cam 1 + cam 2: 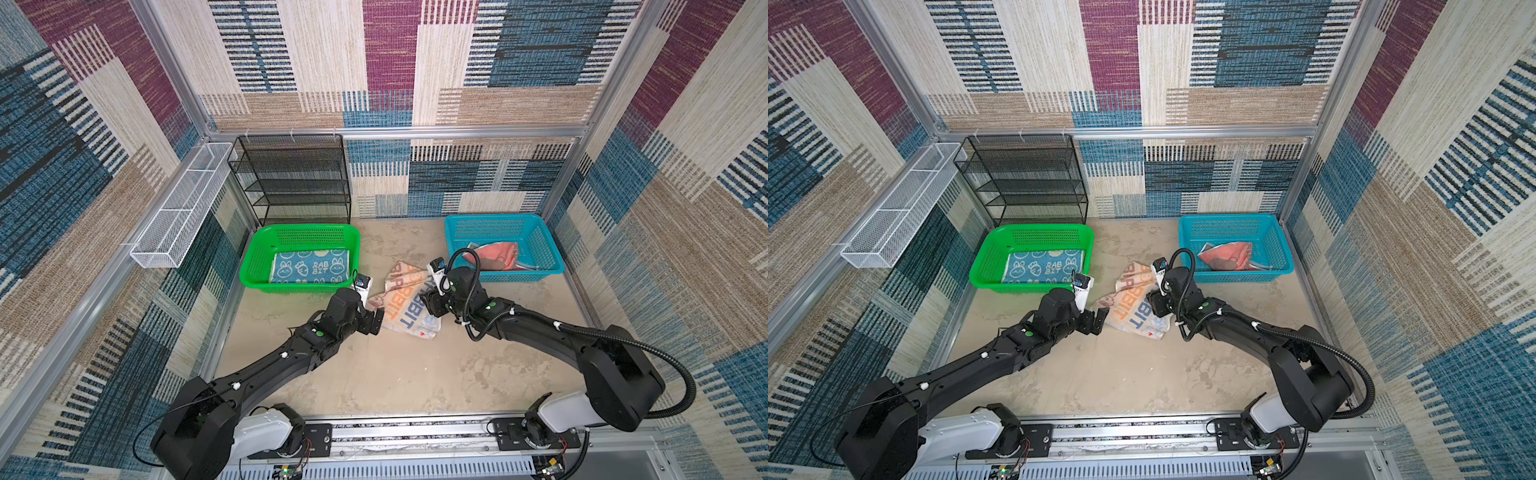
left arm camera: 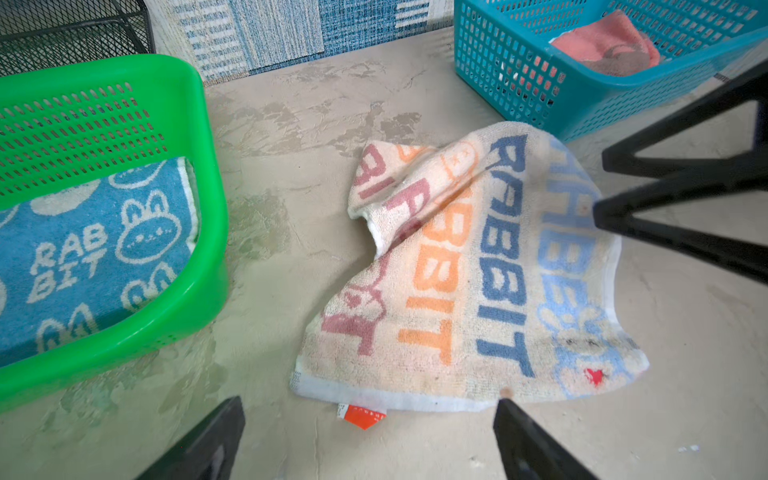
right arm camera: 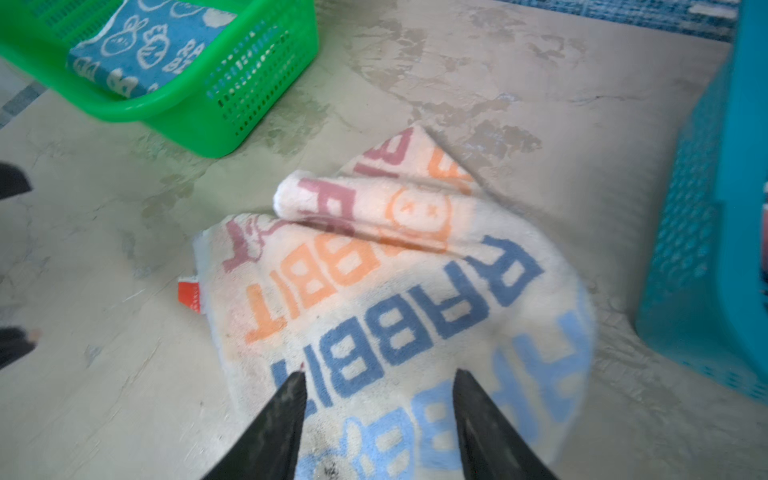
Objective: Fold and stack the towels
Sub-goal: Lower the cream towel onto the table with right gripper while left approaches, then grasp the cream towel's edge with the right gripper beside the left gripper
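Note:
A whitish towel (image 1: pixel 405 305) printed with orange and blue "RABBIT" letters lies crumpled on the table between the two baskets, one corner rolled over (image 3: pixel 361 203). My left gripper (image 1: pixel 374 318) stands open at the towel's left edge, its fingers either side of the hem with the orange tag (image 2: pixel 363 415). My right gripper (image 3: pixel 380 374) hovers open over the towel's light-blue lettering, with nothing between its fingers. A blue towel with white rabbits (image 1: pixel 309 268) lies folded in the green basket (image 1: pixel 249 270). A coral towel (image 1: pixel 494 255) lies bunched in the blue basket (image 1: pixel 498 219).
A black wire shelf (image 1: pixel 291 178) stands behind the green basket against the back wall. A white wire tray (image 1: pixel 178 208) hangs on the left wall. Both baskets sit close to the towel's far side. Bare tabletop (image 1: pixel 395 374) stretches toward the arm bases.

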